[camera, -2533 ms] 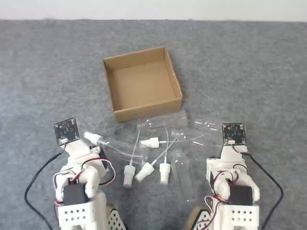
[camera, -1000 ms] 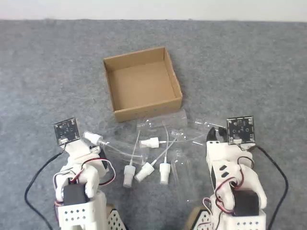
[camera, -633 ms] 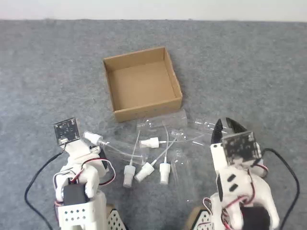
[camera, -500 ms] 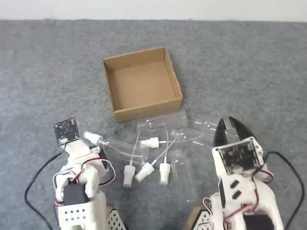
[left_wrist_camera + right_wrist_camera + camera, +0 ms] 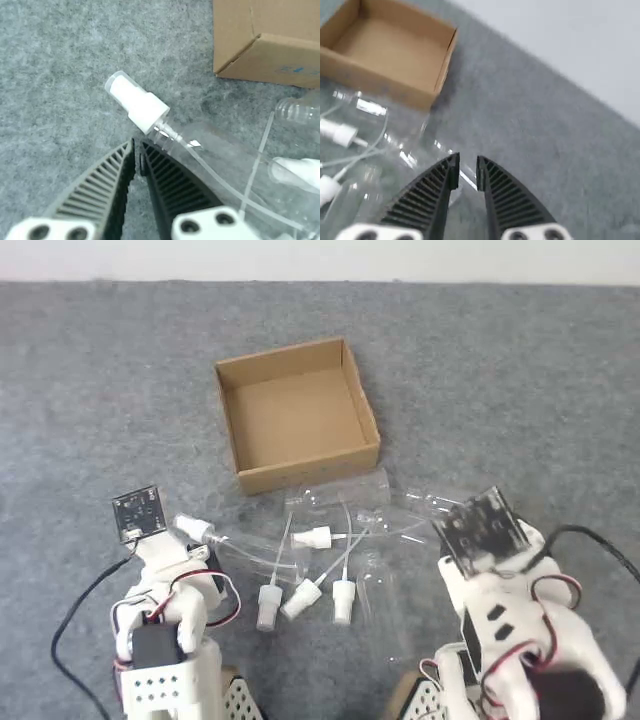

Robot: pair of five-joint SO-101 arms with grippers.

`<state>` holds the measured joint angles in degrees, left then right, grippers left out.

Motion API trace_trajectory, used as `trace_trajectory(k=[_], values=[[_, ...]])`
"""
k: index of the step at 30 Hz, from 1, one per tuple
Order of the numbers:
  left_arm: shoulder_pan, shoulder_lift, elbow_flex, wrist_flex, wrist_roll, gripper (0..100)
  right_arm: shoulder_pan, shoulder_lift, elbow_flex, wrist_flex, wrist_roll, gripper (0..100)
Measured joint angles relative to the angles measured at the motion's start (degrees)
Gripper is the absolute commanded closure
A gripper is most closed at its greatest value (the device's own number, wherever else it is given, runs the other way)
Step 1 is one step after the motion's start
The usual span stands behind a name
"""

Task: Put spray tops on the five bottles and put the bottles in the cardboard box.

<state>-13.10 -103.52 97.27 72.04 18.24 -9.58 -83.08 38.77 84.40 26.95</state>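
The high camera is looking steeply down over the table [image 5: 90,360] from above its near edge, with the cardboard box [image 5: 310,468] lying mid-frame. The left wrist camera is pointing down from close above the table, catching one box corner. The right wrist camera is sitting higher, facing the far edge and sharing part of the box.

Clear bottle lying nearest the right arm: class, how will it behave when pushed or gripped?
The bottle lies on its side and looks round, so it would probably roll. It looks empty and see-through, so likely light. Its smooth wall may slip.
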Motion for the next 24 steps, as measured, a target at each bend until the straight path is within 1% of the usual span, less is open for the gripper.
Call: trace_trajectory(k=[3, 6, 10, 16, 22, 24], values=[[0.0, 0.0, 0.0, 0.0, 0.0, 99, -0.1, 3.4, -3.5, 3.3, 2.0, 96.5], [0.0, 0.0, 0.0, 0.0, 0.0, 99, -0.6, 5.4, -5.2, 6.2, 4.0, 91.0], [0.0, 0.0, 0.0, 0.0, 0.0, 99, -0.8, 8.0, -5.4, 8.6, 4.7, 84.2], [0.0, 0.0, 0.0, 0.0, 0.0, 99, -0.5, 14.4, -7.3, 12.9, 8.0, 83.4], [0.0, 0.0, 0.0, 0.0, 0.0, 99, -0.8, 22.7, -7.3, 13.5, 8.3, 83.3], [0.0, 0.0, 0.0, 0.0, 0.0, 99, -1.9, 25.7, -7.3, 13.5, 8.4, 83.3]])
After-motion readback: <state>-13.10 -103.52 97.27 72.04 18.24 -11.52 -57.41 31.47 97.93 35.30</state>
